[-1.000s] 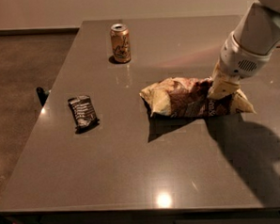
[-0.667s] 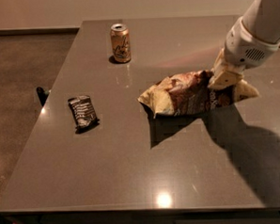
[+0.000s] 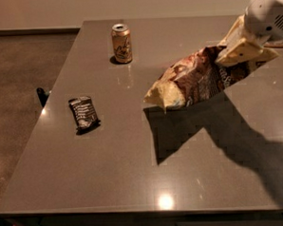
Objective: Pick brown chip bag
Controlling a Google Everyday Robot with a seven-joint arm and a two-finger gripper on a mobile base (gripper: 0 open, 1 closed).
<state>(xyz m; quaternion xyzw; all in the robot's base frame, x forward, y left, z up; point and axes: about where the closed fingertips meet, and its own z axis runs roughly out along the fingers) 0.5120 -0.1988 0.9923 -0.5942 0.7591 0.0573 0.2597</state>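
The brown chip bag, crinkly, dark brown and cream-yellow, hangs tilted above the grey table, its right end raised and its left end lowest. It casts a shadow on the table below it. My gripper comes in from the upper right and is shut on the bag's right end. The white arm housing sits above the gripper at the frame's right edge.
A gold drink can stands upright at the back of the table. A small dark snack-bar wrapper lies flat near the left edge. The floor drops off left of the table.
My gripper has risen and moved toward the upper right with the bag in it. The bag has come off the table and now hangs tilted. The can and wrapper have not moved.
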